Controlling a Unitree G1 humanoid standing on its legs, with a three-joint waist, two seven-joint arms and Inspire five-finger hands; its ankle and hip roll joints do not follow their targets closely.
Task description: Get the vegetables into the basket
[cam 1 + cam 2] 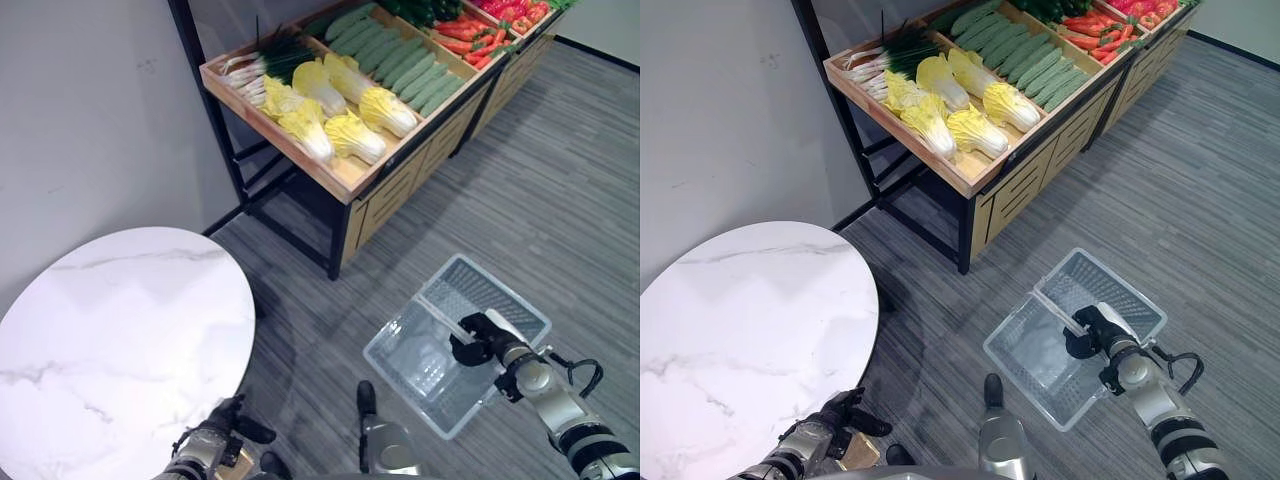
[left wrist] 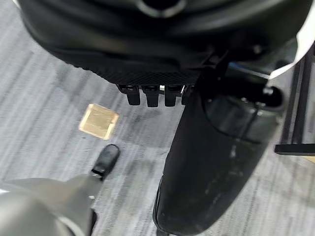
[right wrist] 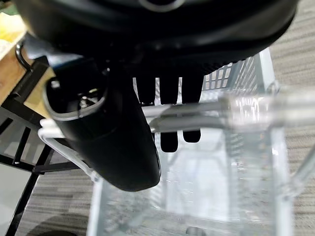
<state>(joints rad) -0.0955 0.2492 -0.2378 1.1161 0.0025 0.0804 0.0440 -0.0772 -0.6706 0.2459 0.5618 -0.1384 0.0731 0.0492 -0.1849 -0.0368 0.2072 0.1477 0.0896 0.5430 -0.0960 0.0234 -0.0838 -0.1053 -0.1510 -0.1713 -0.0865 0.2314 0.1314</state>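
Currently, the right robot hand is at the lower right of the frame, with fingers curled round the white wire handle of the clear plastic mesh basket, which hangs above the grey carpeted floor. The left robot hand is at the lower left, beside the round white marble worktop; its fingers are open and hold nothing. The vegetables, yellow-white cabbages and green cucumbers, lie in the wooden display shelf at the upper centre.
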